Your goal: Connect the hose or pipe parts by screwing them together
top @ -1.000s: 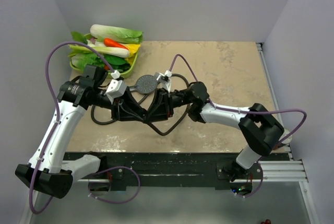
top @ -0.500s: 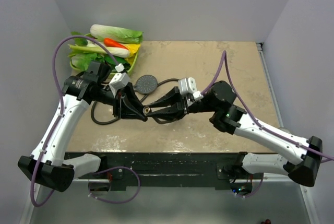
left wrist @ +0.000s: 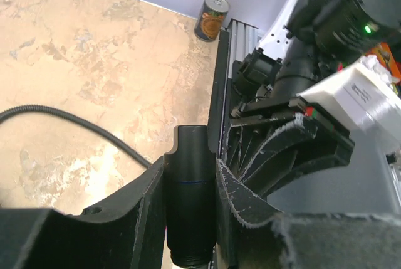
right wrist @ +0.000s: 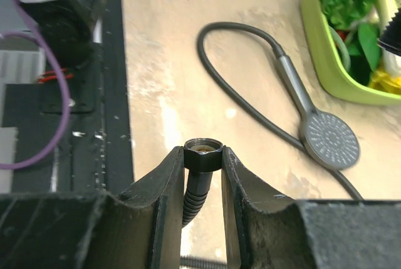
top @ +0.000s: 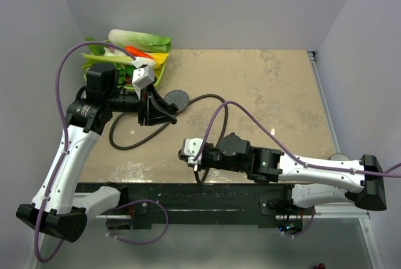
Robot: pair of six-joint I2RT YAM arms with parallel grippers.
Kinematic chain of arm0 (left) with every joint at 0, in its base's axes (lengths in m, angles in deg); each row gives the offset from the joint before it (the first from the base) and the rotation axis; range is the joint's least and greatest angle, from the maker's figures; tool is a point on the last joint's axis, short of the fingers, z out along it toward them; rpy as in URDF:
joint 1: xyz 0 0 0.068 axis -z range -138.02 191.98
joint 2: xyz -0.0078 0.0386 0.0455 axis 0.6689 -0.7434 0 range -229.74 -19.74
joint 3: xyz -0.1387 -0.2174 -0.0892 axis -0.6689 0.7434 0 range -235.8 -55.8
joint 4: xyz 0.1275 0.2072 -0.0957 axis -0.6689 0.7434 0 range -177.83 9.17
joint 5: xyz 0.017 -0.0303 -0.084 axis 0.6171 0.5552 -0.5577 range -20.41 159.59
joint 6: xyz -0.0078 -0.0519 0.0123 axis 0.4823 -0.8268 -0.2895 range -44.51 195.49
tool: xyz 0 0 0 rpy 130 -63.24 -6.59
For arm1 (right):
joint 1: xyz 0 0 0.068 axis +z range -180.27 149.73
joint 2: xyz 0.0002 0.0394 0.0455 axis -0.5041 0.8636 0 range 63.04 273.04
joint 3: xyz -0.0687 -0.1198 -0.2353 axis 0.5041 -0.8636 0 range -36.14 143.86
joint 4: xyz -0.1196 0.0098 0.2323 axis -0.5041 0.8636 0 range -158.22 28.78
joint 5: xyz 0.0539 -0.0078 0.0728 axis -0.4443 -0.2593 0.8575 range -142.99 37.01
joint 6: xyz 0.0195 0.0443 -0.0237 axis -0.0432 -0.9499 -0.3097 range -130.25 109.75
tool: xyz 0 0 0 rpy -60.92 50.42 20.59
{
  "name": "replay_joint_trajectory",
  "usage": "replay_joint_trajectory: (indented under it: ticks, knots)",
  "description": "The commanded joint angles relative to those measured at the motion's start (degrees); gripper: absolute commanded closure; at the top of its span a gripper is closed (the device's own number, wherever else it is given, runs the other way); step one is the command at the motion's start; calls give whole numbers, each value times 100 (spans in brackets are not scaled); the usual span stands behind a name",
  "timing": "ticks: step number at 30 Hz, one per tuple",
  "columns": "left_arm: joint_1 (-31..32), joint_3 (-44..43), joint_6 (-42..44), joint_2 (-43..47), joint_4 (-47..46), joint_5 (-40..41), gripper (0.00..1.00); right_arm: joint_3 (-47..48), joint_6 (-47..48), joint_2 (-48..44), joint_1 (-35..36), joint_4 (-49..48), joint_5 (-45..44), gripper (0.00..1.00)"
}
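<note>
Currently we find the left gripper [left wrist: 190, 167] closed on a short dark pipe fitting [left wrist: 190, 187], with one finger pressed against each side. The upper end of the fitting stands out past the fingertips. This gripper is held near the back left of the table [top: 276, 93], close to the green tray [right wrist: 322, 62] of vegetables.

We find the right gripper [right wrist: 202, 153] clamped on the end nut [right wrist: 202, 147] of the hose [right wrist: 200, 46], near the front edge of the table and well apart from the left gripper. The ribbed hose drops away between the fingers.

The shower head [right wrist: 328, 138] lies flat on the table, face up (spray holes visible). The hose meets its handle and loops across the table. A can [left wrist: 211, 17] stands at the table's edge.
</note>
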Motion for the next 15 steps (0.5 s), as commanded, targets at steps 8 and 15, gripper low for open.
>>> replay_joint_trajectory:
  ticks: [8,15]
  knots:
    - [0,795,-1427,517,-671,341,100,-159,671,127,429,-1720,-2418,100]
    - [0,1174,-2061,694,-1391,297,100,-115,663,399,509,-2152,-2366,100]
